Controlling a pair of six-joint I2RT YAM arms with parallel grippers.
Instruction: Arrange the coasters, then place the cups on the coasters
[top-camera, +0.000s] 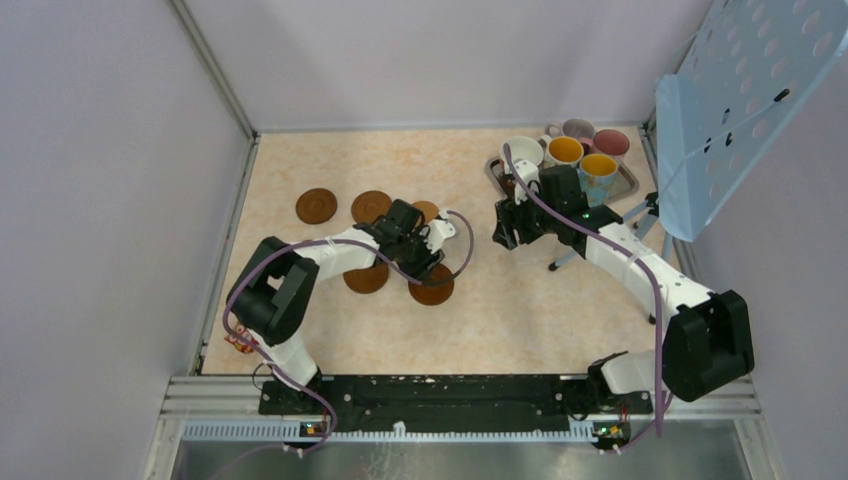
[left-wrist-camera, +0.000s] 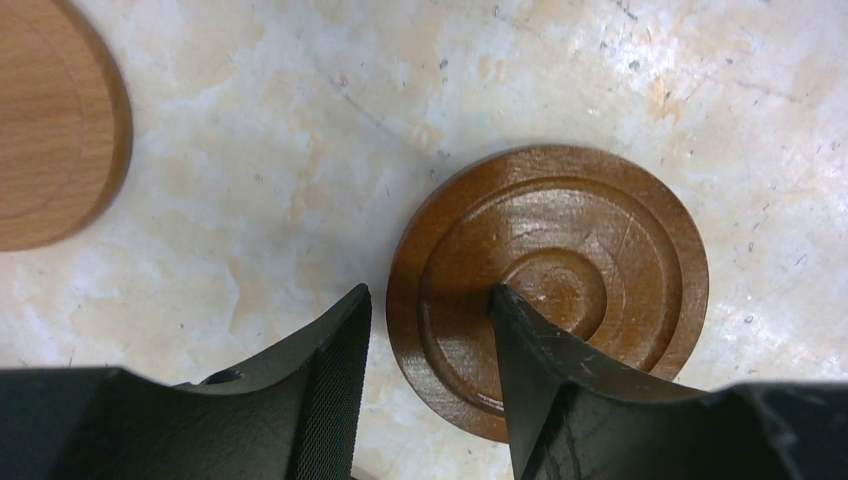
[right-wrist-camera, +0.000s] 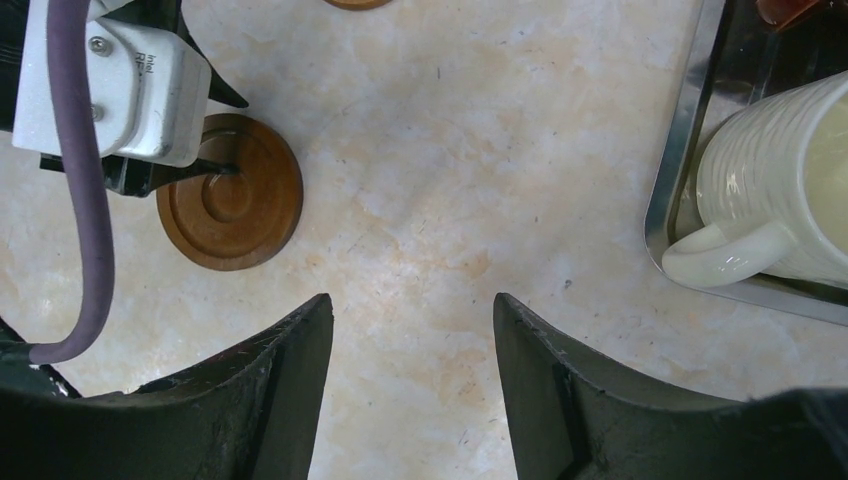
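Marbled tabletop (top-camera: 520, 300) bears a tray (right-wrist-camera: 680, 150) of mugs (top-camera: 565, 150); left pincer (left-wrist-camera: 431, 292) opens over a coaster (left-wrist-camera: 590, 240).

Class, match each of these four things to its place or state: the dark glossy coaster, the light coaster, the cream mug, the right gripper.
Things:
1. dark glossy coaster
2. light coaster
3. cream mug
4. right gripper

Places or states:
A. standing in the metal tray
B. open above the table
C. lying flat, untouched
D. under the open left gripper

Pairs: 1-D, 2-C, 3-A, 4-B
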